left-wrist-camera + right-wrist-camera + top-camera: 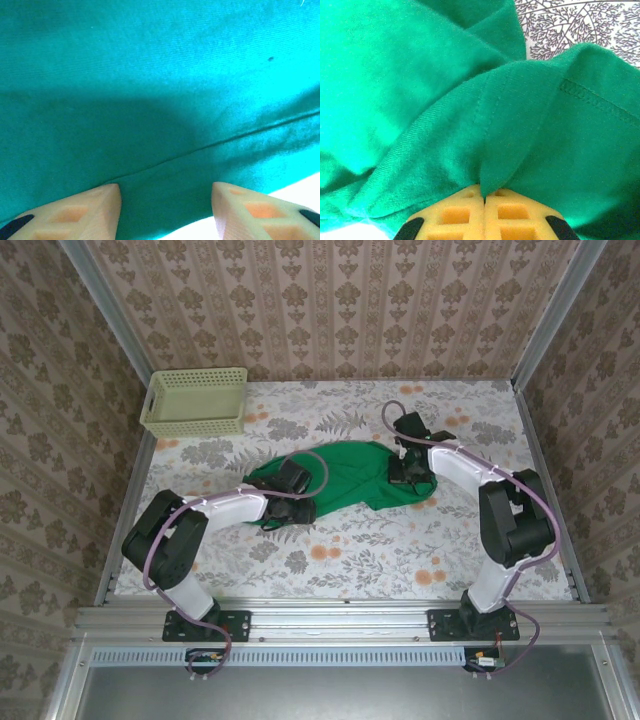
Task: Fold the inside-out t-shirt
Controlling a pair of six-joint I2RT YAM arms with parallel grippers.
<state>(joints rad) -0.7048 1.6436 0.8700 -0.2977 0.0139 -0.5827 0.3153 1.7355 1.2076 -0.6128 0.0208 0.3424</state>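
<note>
- Lying bunched mid-counter [350, 552], the plain bright green, soft cloth inside-out t-shirt [345, 472] runs its long axis from near left to far right.
- The right gripper [484, 192] sits at the shirt's right end, clenched on a raised fold [495, 150] beside a stitched hem [592, 97].
- The left gripper [166, 195] is at the left end, released, jaws parted over flat cloth crossed by a seam [210, 145].
- Each of the 2 arms is nearest its own end, so a spreading pull would likely follow that axis.
</note>
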